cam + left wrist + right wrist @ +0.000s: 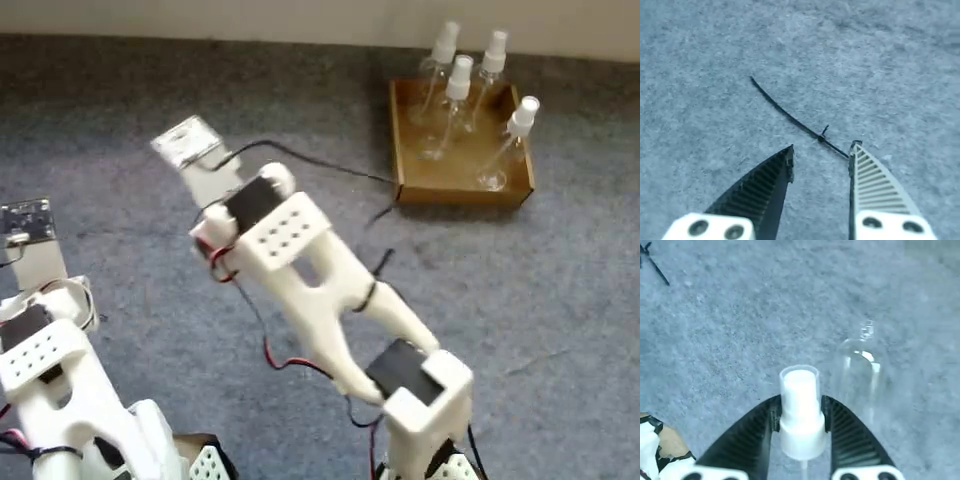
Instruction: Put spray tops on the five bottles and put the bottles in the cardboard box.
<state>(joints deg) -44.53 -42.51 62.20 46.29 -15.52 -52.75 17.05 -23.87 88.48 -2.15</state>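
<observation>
— fingers (757,437) on the right gripper (800,404)?
— clamped on a white spray top (800,425); the clear bottle (860,370) is just beyond their tips.
— left gripper (821,150)?
— spread apart over carpet (700,60), a black cable tie (785,112) just past the tips.
— high view?
— four capped bottles (457,100) in the cardboard box (460,190).

Grey carpet (560,300) (short, mottled pile) meets a pale wall (250,15) behind
</observation>
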